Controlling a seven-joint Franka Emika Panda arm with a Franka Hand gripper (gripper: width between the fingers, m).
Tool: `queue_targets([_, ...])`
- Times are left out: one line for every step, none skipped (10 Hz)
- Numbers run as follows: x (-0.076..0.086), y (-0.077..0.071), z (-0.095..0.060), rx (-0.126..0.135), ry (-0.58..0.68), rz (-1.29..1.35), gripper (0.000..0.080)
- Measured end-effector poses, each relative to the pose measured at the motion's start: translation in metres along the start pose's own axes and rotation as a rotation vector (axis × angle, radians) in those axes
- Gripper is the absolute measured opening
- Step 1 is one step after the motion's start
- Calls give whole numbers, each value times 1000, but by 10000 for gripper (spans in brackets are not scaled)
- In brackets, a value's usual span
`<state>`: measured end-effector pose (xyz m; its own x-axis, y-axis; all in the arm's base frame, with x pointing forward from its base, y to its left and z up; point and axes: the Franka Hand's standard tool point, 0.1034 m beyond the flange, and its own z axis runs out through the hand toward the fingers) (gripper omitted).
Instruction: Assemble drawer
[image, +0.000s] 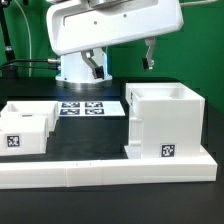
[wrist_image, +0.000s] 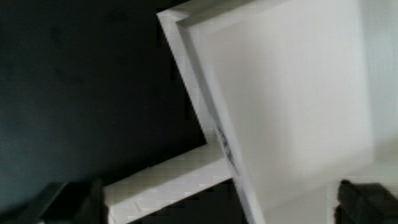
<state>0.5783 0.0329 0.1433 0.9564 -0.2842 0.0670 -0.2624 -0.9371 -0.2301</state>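
Note:
The large white boxy housing (image: 165, 122) stands open-topped on the exterior view's right, with a tag on its front. A smaller white tray (image: 26, 126) with a tag sits at the left. A second, open white tray sits behind it. I cannot make out any knob. My gripper (image: 122, 60) hangs open and empty above the table, just behind the housing's left side. In the wrist view the open top and white inside of the housing (wrist_image: 294, 95) fill the right half of the picture. The dark fingertips (wrist_image: 71, 202) stand far apart around my gripper's middle (wrist_image: 217, 205), with nothing held between them.
The long low white border wall (image: 110, 172) runs along the front. The marker board (image: 85, 106) lies flat on the black table between trays and housing. The arm's white base (image: 75, 68) stands behind it.

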Motion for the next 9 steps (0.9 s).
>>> queue_targets([0,2,0,-2,-2,-96,648])
queue_targets([-6,16,0,-31,-35,-242,648])
queue_targets([-9,31,-1,-71,-35,-353,648])
queue_targets([-15,43,1,-99,-38,-368,648])
queue_targets([-21,61,3,-119,-33,-358,648])
queue_targets([-22,78,4,-140,-1,-354,648])
queue_targets([-26,101,7,-166,33,-353,648])
queue_targets([-30,118,11,-180,35,-375,648])
queue_targets([-29,116,11,-178,34,-361,648])
